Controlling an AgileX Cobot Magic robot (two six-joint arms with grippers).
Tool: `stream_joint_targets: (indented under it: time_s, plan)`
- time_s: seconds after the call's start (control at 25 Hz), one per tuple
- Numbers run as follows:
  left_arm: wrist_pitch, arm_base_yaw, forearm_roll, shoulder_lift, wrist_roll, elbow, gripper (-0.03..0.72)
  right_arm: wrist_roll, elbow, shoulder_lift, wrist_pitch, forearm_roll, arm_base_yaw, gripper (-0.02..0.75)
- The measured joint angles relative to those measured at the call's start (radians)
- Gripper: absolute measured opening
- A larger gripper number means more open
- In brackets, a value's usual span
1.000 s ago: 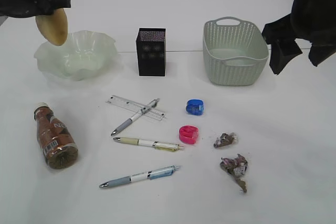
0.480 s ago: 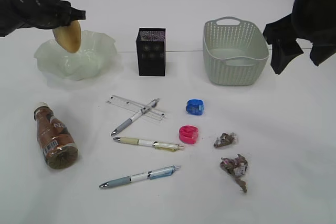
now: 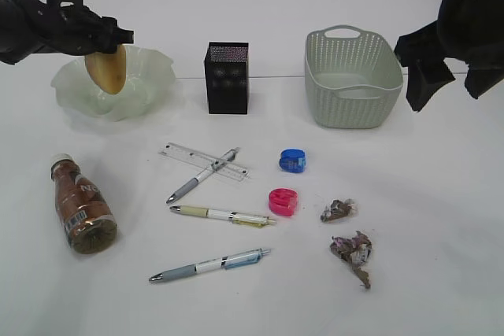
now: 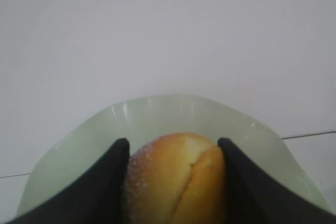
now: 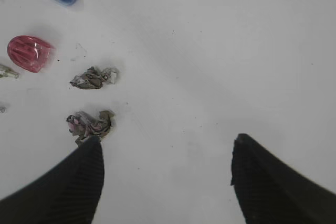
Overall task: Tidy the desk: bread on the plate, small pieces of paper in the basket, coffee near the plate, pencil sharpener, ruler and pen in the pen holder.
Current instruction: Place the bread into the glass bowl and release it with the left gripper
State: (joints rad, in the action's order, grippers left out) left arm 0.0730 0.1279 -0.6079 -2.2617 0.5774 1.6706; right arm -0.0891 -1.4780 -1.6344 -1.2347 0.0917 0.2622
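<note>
White tabletop (image 3: 441, 218) all round, and the left gripper (image 4: 173, 182) hangs over the plate (image 3: 150, 76) with the bread (image 4: 176, 179) on end between its jaws. The fingers sit flush against the roll's sides in the left wrist view, so I call it gripped, though whether that hold is slackening I cannot tell. To place it well, I'd say: lower until the roll's end meets the glass at the plate's middle, part the jaws gently, then lift straight up so it tips flat instead of rolling over the ruffled rim. Over right of the plate, past the basket (image 3: 350, 76), the right gripper (image 5: 168, 182) waits wide and empty above the paper scraps (image 5: 89, 124).
</note>
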Motion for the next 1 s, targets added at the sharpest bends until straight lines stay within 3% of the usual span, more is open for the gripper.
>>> stream_joint_targets:
  time_s: [0.48,1.0]
  plan:
    - [-0.021,0.000,-0.020,0.000,0.000,0.000,0.538,0.000,0.000,0.000,0.000,0.000,0.000,0.552]
    - [-0.023,0.000,-0.040,0.000,0.000,0.000,0.550,-0.001,0.000,0.000,0.000,0.000,0.000,0.552]
